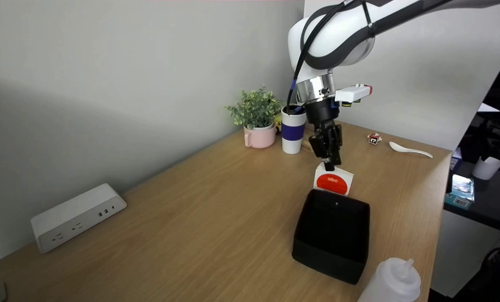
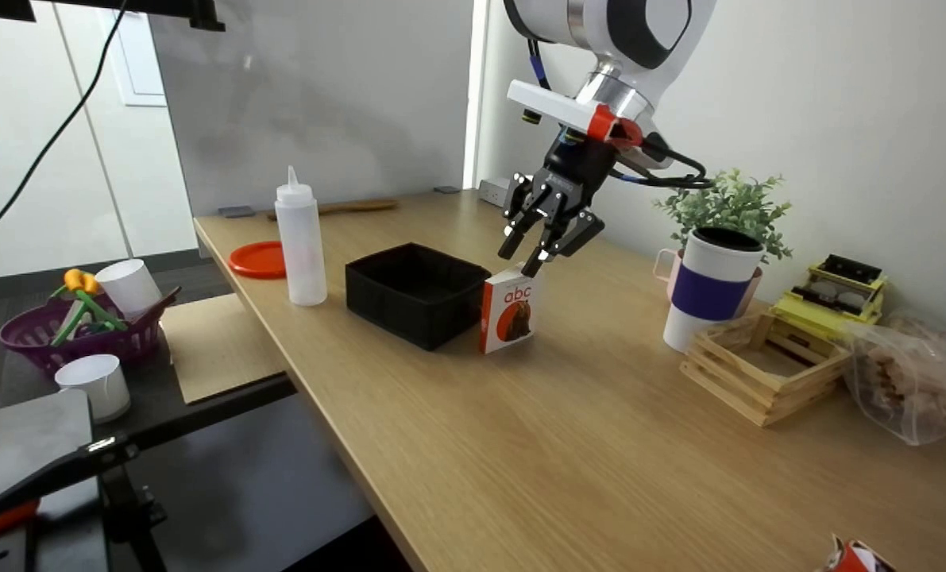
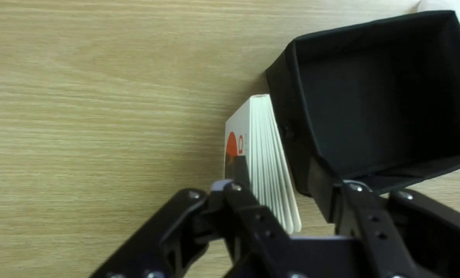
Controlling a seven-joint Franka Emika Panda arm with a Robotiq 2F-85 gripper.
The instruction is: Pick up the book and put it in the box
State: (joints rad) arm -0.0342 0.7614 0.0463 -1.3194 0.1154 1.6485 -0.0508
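While the black two-fingered gripper (image 2: 519, 262) hung with its fingers (image 3: 324, 189) partly open and nothing clasped, the small white book (image 2: 512, 314), a red-orange circle on its cover, stood upright just below on the wooden table (image 2: 584, 445), page edges facing up (whether a fingertip touched it could not be told). Close beside the book, perhaps touching, sat the matte black rectangular box (image 2: 389, 306), its top open. That tight gap looked like the chief hazard: the finger on the box side might catch the rim and shove the box. The other finger, brushing the cover, might topple the book, and a grip on some of its thick leaves might let it swing open. Farther out stood the translucent plastic squeeze bottle (image 2: 302, 246), liable to tip if the box hit it.
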